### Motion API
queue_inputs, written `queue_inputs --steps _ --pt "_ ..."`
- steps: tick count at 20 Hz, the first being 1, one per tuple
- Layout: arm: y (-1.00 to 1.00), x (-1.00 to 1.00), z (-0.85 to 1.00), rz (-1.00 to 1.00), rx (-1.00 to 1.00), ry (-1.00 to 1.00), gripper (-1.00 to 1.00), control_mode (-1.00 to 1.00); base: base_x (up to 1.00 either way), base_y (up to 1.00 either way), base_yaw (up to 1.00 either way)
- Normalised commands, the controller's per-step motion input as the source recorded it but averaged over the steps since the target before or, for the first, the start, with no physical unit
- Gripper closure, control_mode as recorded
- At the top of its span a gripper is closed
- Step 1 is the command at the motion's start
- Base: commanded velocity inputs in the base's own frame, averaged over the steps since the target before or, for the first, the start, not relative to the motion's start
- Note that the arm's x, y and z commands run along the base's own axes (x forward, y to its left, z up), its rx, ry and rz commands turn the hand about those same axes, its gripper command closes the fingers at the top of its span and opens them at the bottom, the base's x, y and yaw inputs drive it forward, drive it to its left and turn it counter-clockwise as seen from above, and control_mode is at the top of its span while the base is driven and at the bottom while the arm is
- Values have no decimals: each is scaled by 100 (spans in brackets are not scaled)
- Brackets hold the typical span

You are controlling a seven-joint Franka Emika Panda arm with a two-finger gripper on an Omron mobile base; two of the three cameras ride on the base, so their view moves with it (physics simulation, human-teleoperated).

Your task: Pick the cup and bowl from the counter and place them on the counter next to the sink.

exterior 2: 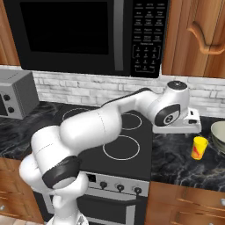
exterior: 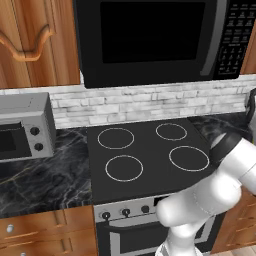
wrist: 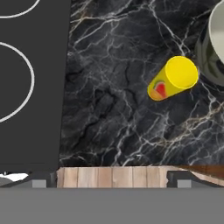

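The yellow cup (wrist: 173,78) stands upright on the black marble counter (wrist: 122,113), just right of the stovetop. The cream bowl (wrist: 216,35) sits close beside the cup, cut off by the frame edge. From the right base view, the cup (exterior 2: 199,147) and bowl (exterior 2: 218,134) are at the far right. My gripper (exterior 2: 192,126) hangs above the counter (exterior 2: 180,162), left of and in front of the cup. In the hand view my gripper (wrist: 112,180) is open with nothing between its tips, which are wide apart. The sink is out of view.
The black stovetop (exterior: 145,155) with white rings lies left of the cup. A silver toaster (exterior: 25,132) stands on the far left counter, and a black microwave (exterior 2: 88,30) hangs above the stove. Wooden cabinet fronts (wrist: 113,175) run below the counter edge.
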Motion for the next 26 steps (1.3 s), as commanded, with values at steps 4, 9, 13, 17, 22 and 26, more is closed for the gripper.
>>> queue_inputs --steps 4,9,13,17,22,26 --pt "-30 0 -6 -2 0 0 -100 -100 0 0 0" --pt "-8 5 -7 0 0 0 -100 -100 0 0 0" --pt "-2 34 -14 0 0 -6 -100 -100 0 0 0" --pt "-8 49 -26 0 0 -6 -100 -100 0 0 0" --pt "-33 26 -25 0 0 -7 -100 -100 0 0 0" --pt "-42 12 -4 5 0 -9 -100 -100 0 0 0"
